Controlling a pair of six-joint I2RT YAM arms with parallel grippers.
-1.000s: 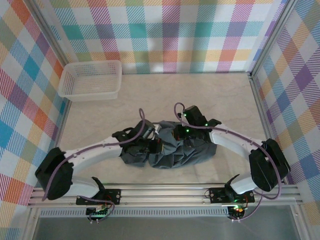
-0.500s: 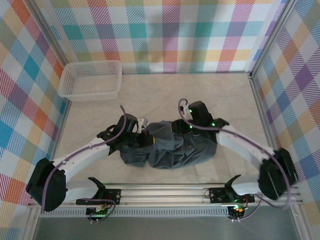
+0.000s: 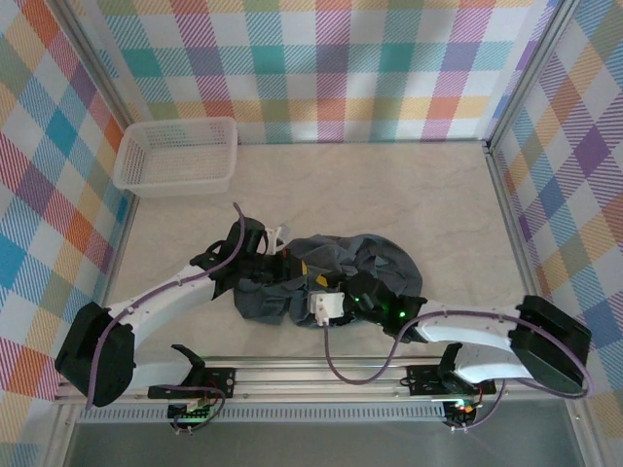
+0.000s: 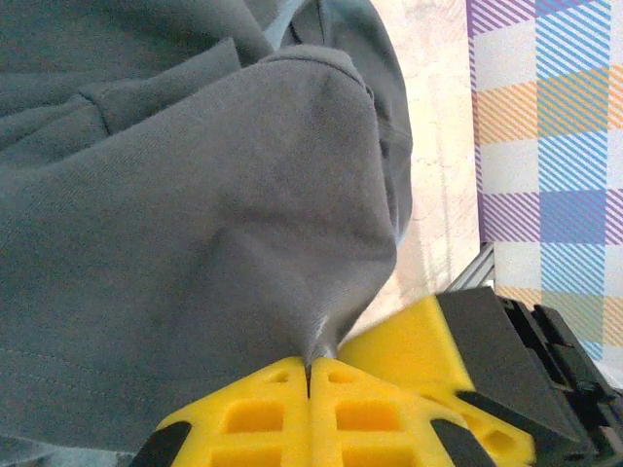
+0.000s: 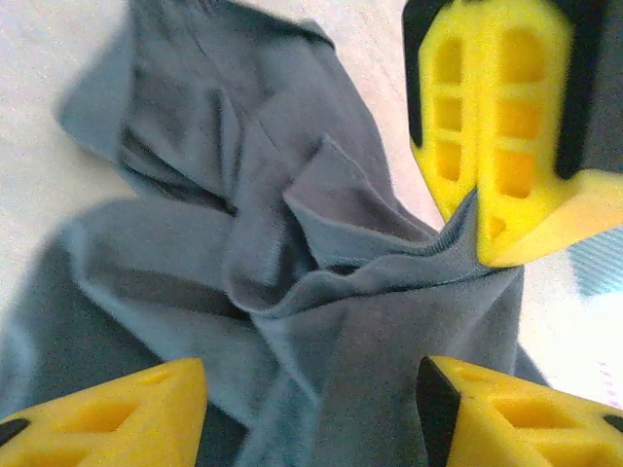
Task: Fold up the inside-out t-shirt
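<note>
Left pincer (image 4: 309,370) clamped on t-shirt (image 4: 195,195) fold, right pincer (image 5: 311,394) wide open

Nothing legible appears anywhere. The t-shirt (image 3: 375,268) is plain grey cloth with no readable print, and the basket (image 3: 175,185) and the checked walls (image 3: 321,68) carry no letters, numbers or signs.

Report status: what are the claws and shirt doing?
Left claw shut on grey t-shirt. Right claw open above it. Shirt crumpled, unfolded. Mesh basket apart, far-left.
</note>
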